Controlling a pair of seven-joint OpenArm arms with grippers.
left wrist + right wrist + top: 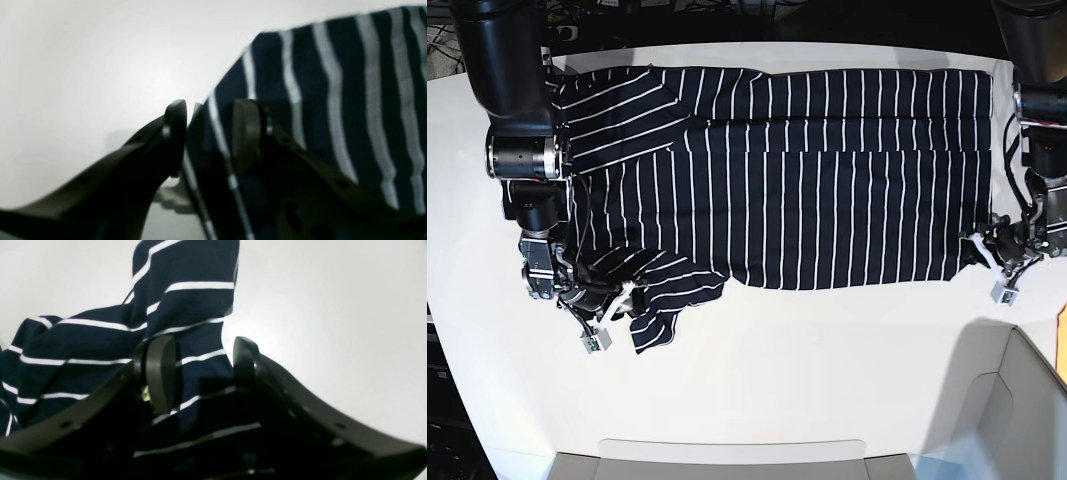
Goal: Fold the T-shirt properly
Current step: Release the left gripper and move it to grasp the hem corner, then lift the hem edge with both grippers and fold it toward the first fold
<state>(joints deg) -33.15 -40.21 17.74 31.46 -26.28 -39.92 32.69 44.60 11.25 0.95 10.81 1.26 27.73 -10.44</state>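
Note:
The dark navy T-shirt [827, 180] with thin white stripes lies spread across the white table [777, 370], its collar end toward the left of the base view. The lower-left sleeve [662, 290] is bunched and wrinkled. My right gripper [617, 295] is at that sleeve; in its wrist view the gripper [203, 370] is open, its jaws apart, with striped T-shirt [100, 340] fabric between them. My left gripper [980, 250] sits at the hem's lower right corner. Its wrist view shows the gripper [210, 133] open, straddling the edge of the T-shirt [333, 100].
A grey bin [1017, 400] stands at the lower right of the base view, and a low grey tray edge [727, 455] runs along the bottom. Both arm bodies stand at the table's left and right sides.

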